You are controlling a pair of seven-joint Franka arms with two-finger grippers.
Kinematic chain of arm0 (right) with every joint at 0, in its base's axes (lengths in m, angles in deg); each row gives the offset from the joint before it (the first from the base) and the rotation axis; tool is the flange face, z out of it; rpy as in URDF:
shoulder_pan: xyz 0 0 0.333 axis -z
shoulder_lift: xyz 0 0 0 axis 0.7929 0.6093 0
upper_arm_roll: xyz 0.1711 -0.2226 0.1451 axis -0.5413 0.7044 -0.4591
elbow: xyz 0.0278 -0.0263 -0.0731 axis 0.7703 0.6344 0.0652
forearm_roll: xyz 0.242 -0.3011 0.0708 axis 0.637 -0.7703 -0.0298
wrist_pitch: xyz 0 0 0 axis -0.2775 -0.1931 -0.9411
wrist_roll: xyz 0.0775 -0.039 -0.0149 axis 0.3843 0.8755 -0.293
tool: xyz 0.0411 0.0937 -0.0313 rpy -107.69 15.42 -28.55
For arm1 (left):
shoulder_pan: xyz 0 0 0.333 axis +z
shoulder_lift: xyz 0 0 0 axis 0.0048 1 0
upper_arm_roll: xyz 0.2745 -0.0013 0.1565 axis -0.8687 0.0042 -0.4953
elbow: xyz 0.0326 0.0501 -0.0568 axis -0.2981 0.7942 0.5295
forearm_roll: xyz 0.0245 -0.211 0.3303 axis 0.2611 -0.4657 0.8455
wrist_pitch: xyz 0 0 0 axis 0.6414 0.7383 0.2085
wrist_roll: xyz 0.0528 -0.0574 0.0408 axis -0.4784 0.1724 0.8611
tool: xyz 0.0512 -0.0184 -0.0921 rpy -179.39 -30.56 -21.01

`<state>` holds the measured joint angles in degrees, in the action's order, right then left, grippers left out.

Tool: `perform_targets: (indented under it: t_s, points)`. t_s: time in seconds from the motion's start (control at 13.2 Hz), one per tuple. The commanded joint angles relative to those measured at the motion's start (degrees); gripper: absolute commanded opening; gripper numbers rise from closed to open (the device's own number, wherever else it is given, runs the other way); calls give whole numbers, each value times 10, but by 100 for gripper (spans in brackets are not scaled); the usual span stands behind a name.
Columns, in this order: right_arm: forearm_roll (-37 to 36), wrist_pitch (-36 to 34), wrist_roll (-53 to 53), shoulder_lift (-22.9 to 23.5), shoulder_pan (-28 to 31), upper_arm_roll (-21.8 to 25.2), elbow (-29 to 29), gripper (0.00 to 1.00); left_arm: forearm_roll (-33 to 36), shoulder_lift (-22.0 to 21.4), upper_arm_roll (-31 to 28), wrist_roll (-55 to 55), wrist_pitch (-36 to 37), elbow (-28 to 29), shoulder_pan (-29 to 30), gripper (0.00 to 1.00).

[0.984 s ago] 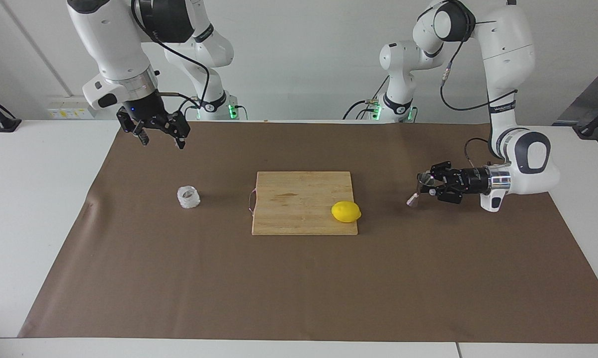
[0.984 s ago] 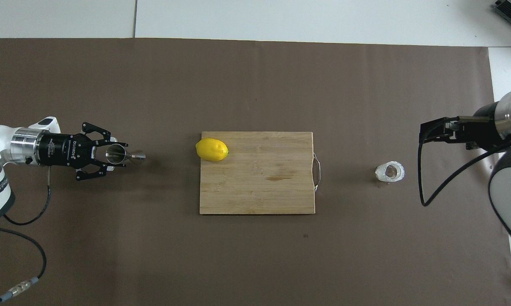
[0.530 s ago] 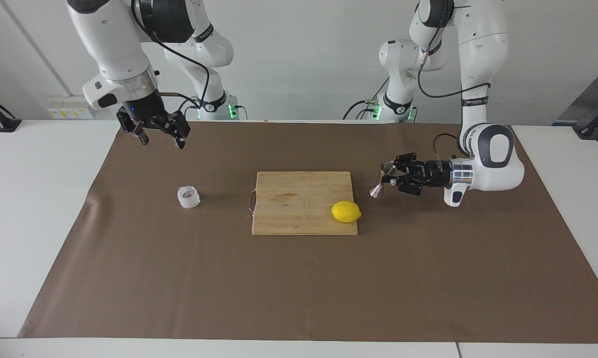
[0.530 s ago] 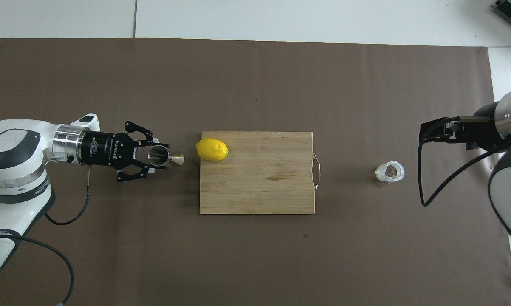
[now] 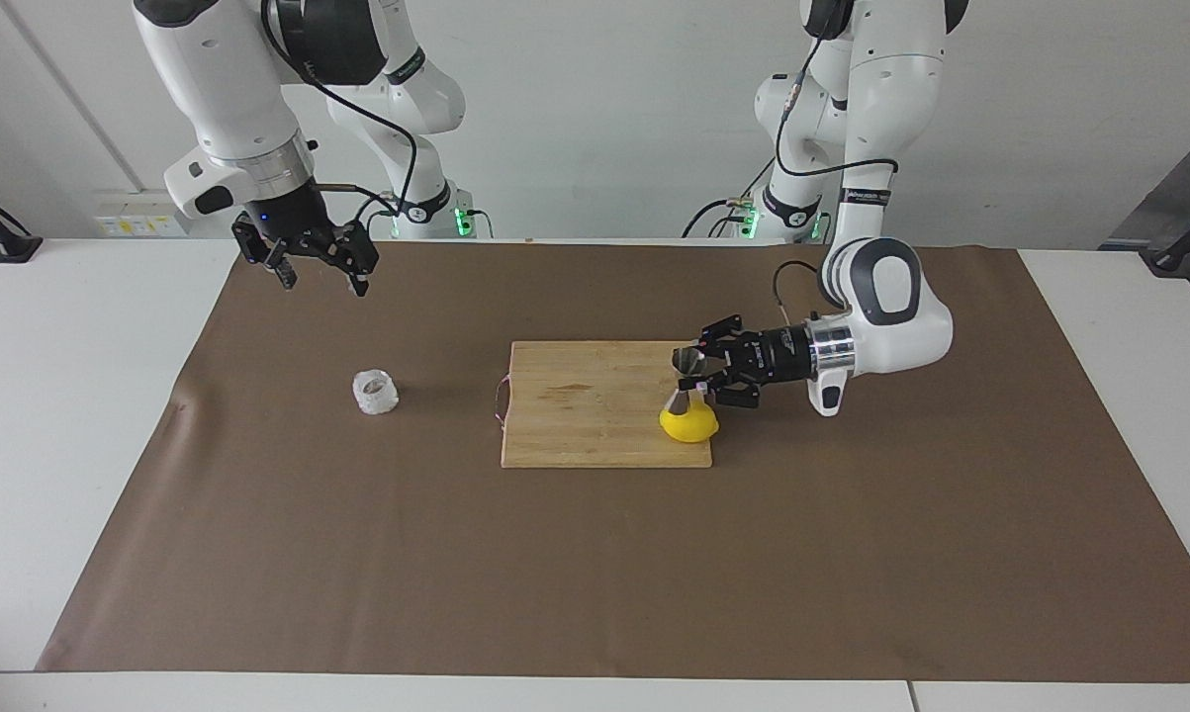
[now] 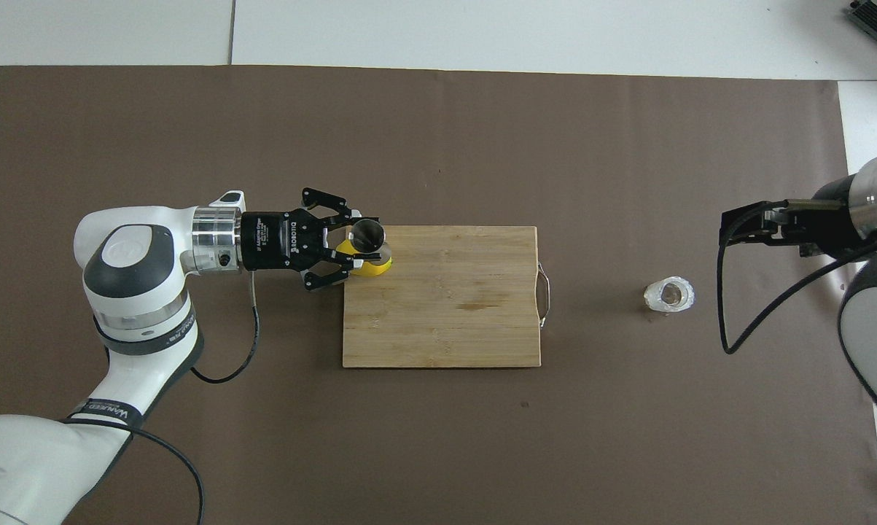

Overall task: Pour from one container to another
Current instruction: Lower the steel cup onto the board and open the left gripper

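Left gripper [image 5: 694, 375] clamped on the steel jigger [image 5: 685, 381] above the lemon [image 5: 689, 422], right gripper [image 5: 320, 271] spread wide, holding nothing, waited above the mat near the faceted glass cup [image 5: 375, 392]

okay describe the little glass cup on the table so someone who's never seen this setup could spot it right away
Start at the wooden cutting board in the middle of the brown mat, then look past its wire handle toward the right arm's end of the table. The glass cup stands alone there on the mat. It is small, squat, clear and whitish with a faceted wall, unlike the yellow lemon or the shiny steel jigger.
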<state>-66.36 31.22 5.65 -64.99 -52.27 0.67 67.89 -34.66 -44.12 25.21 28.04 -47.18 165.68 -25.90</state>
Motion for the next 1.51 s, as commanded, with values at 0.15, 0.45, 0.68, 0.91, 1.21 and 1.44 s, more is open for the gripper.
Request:
perform_targets:
  t_s: [0.15,0.45,0.68,0.91,1.21,1.44]
  points:
    - [1,-9,-12,-1,8,-4,-1,100,-89,-18,83,-17,-138,24,-19,0]
    - [1,-9,-12,-1,8,-4,-1,100,-217,-15,122,-135,-201,49,-31,0]
    - [1,-9,-12,-1,8,-4,-1,100,-260,-14,123,-194,-206,63,-39,0]
    - [0,-9,-12,-1,8,-4,-1,100,-281,-12,123,-212,-229,69,-50,0]
    - [0,-9,-12,-1,8,-4,-1,100,-324,-7,124,-255,-260,81,-68,0]
    - [1,-9,-12,-1,8,-4,-1,100,-341,-5,124,-261,-266,86,-77,0]
